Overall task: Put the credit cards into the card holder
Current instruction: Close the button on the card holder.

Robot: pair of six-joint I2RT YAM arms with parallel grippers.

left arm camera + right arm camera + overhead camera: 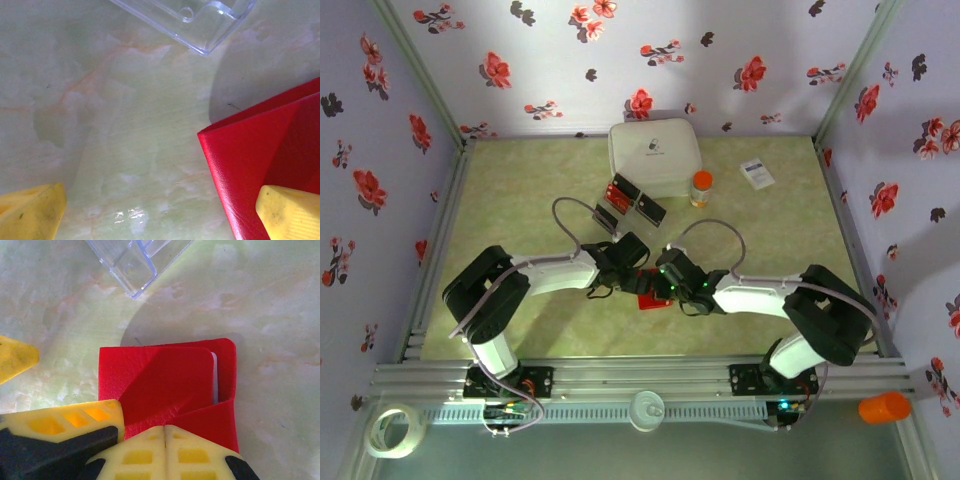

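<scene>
From above, the two wrists meet over the middle of the surface [520, 200] and cover most of the holder [653, 300], so just a red corner shows between them. In the left wrist view the holder is cut off by the right edge. A clear plastic piece [195, 22] is cut off at the top, and I cannot tell what it belongs to. The left claw [160, 215] stands wide apart, one tip over bare surface and the other over the holder's corner. The right claw [165, 435] is pressed together on the holder's near edge, where the red flap creases and lifts toward it. Beyond the arms, three black cards stand just near of a white lidded box [653, 152]. One red card shows among them; any print on the cards is too small to make out. An orange-capped bottle [701, 187] stands just right of the box. The holder is plain red with rounded corners and folded over. A pale sliver [214, 377] shows inside its right edge; I cannot tell whether that is a card or lining.
</scene>
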